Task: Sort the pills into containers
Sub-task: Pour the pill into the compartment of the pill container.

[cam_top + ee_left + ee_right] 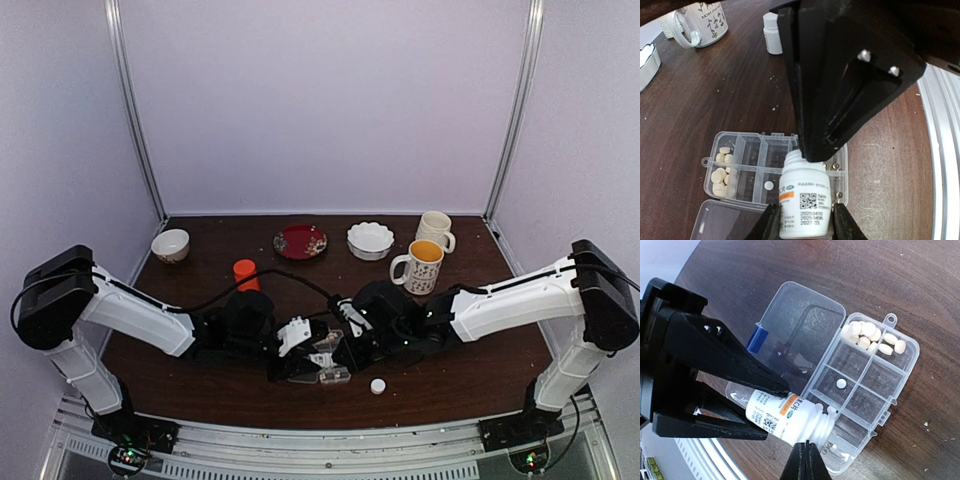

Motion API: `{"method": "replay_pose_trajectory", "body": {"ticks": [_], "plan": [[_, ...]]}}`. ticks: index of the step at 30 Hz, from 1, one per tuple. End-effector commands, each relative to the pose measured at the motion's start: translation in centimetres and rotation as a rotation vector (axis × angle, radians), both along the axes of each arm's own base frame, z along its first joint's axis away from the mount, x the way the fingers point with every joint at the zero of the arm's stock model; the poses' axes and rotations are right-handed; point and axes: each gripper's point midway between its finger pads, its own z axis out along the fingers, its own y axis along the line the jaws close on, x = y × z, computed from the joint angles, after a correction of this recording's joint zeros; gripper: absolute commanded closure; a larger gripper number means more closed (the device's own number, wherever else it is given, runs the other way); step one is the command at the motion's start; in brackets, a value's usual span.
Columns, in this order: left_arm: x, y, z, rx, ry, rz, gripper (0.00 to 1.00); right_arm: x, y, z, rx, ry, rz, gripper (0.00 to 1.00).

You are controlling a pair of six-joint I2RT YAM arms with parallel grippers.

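Observation:
The clear pill box (pixel 900 367) lies open, its lid (pixel 805 320) folded flat. Several beige pills (pixel 870 337) fill its end cells and one pill (pixel 841 383) lies alone in a middle cell. My left gripper (pixel 805 216) is shut on a small white bottle (pixel 805 200), uncapped and tipped with its mouth over the box. Two pills (pixel 831 410) sit at the bottle's mouth. My right gripper (pixel 805 452) is shut and empty, its tips against the bottle's neck. In the top view both grippers meet over the box (pixel 335 375).
A white cap (pixel 378 386) lies right of the box. An orange bottle (pixel 246 275) stands behind my left arm. A bowl (pixel 170 245), red plate (pixel 300 241), white dish (pixel 370 240) and two mugs (pixel 417 266) line the back. Another white bottle (pixel 772 32) stands beyond.

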Motion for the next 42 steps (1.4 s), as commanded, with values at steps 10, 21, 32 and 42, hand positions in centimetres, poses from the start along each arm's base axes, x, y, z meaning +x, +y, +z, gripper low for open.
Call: {"method": "replay_pose_trajectory", "body": {"ticks": [10,21,32,42], "plan": [[0.1,-1.5,2.0,-0.075,-0.04,-0.033,1.0,0.4,1.3,2.6,0.089,-0.029,0.009,1.0],[0.1,-1.4,2.1,-0.081,-0.042,-0.032,1.0,0.8,0.8,2.9,0.084,-0.038,-0.012,1.0],[0.2,-1.5,2.1,-0.081,-0.043,-0.03,1.0,1.0,0.0,4.6,0.117,-0.077,-0.024,1.0],[0.1,-1.4,2.3,-0.088,-0.046,-0.032,1.0,0.2,1.8,0.6,0.069,0.03,0.019,1.0]]}}
